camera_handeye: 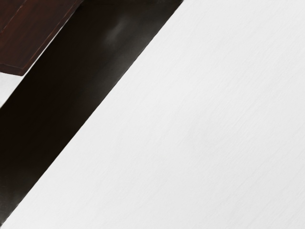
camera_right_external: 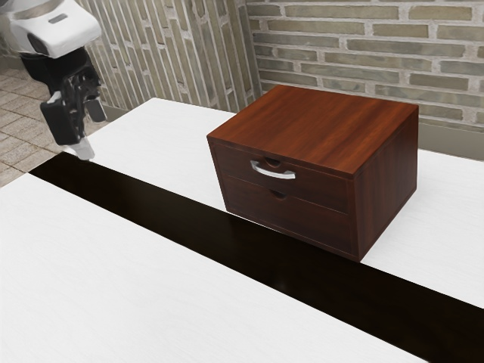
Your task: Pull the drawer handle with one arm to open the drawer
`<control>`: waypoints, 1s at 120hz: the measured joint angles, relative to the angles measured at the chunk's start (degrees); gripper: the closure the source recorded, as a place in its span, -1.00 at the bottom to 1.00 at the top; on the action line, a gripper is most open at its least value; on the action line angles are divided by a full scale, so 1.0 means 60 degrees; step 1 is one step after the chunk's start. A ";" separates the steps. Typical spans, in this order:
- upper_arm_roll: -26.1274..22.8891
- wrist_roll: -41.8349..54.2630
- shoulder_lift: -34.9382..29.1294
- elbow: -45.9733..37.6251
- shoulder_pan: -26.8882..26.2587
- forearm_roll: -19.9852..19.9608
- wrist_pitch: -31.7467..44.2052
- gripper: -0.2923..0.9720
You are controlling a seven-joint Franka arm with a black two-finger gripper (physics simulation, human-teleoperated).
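Note:
A dark red wooden cabinet [camera_right_external: 318,162] stands on the table toward the exterior view's right, with two drawers stacked in its front. The upper drawer [camera_right_external: 283,175] carries a curved silver handle [camera_right_external: 272,172] and sits flush with the front, as does the lower drawer [camera_right_external: 291,215]. My black gripper [camera_right_external: 82,145] hangs at the exterior view's far left, pointing down just above the table's far-left edge and far from the handle. It holds nothing. A corner of the cabinet [camera_handeye: 28,28] appears in the wrist view, beyond the black stripe [camera_handeye: 71,95].
The white table [camera_right_external: 113,287] has a wide black stripe [camera_right_external: 227,234] running diagonally in front of the cabinet. Brick walls [camera_right_external: 363,38] stand behind. Open tabletop lies between the gripper and the cabinet.

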 joint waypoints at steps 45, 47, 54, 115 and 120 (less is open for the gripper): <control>0.0113 0.4142 0.0539 0.0309 0.0110 0.0081 0.1556 -0.53; 0.0139 0.4324 0.0682 0.0391 0.0164 0.0084 0.1595 -0.53; 0.0178 0.5015 0.1206 0.0631 0.0490 0.0056 0.1769 -0.53; 0.0297 0.9188 0.1944 -0.0382 0.1106 -0.0654 0.4057 -0.54; 0.0297 0.9391 0.1940 -0.0500 0.1124 -0.0657 0.4265 -0.54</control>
